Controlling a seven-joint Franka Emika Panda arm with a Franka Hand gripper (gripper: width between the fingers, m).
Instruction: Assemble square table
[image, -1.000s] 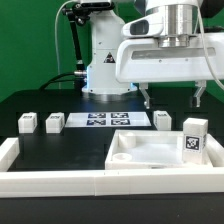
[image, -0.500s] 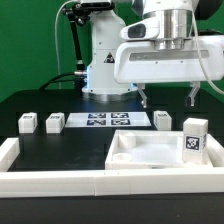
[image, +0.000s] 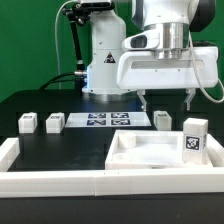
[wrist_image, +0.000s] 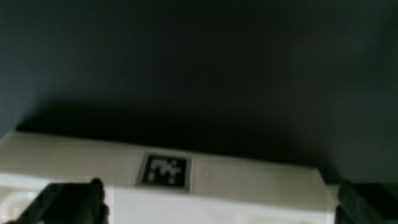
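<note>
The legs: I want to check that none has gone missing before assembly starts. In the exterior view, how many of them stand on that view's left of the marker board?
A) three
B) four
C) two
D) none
C: one leg and a second leg stand on the exterior view's left of the marker board, while a third leg and a fourth leg stand on its right.

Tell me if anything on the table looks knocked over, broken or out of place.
Nothing stands out. The slab lies flat and whole. Three legs sit in a row beside the marker board, the fourth leg by the slab.
</note>
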